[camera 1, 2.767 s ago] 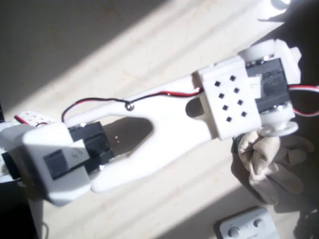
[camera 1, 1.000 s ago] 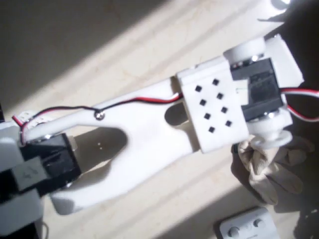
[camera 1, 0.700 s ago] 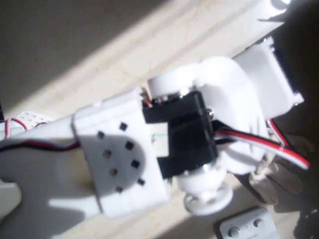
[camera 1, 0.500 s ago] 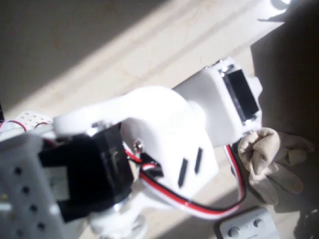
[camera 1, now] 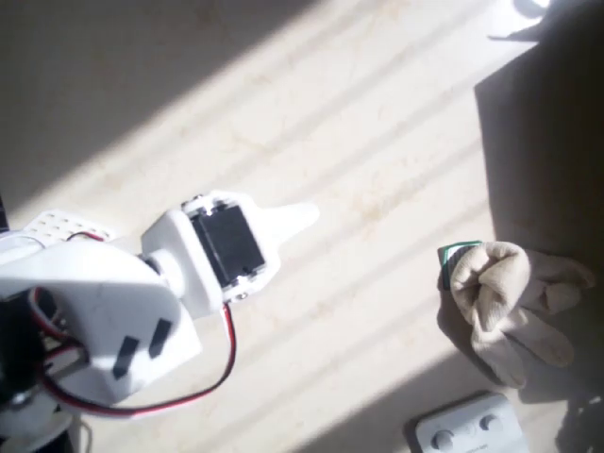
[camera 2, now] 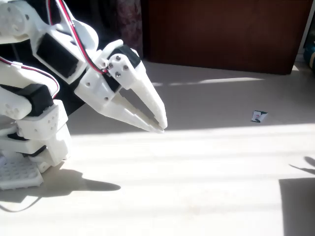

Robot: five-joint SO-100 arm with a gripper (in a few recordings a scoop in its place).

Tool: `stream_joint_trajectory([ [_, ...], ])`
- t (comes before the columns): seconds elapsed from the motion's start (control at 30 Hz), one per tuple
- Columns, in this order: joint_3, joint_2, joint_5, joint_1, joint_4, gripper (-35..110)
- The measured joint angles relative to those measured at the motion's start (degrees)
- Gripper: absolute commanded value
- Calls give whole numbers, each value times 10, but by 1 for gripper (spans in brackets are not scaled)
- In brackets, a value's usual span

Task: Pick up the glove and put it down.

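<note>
Gripper (camera 2: 160,125) is pulled back near the arm's base w/ nothing in it, the two white fingers (camera 2: 147,101) tapering together so the tips meet or nearly meet, hanging well above the table (camera 2: 197,196). Glove (camera 1: 505,307) lies crumpled on the table well away from the gripper, off to the right in the overhead view, touching a small green-edged card (camera 1: 453,255), w/ a white block w/ screws (camera 1: 467,429) just below it

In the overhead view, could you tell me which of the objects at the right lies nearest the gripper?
The small green-edged card, tucked against the glove; the white screwed block lies farther.
</note>
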Motion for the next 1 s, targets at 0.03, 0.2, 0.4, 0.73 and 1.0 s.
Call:
stream_joint_trajectory([
  [0.03,19,27,0,0,0,1],
  [0.2,85,120,0,0,0,0],
  [0.4,139,160,0,0,0,0],
  [0.73,198,211,0,1,77,0],
  [1.0,198,211,0,1,161,0],
])
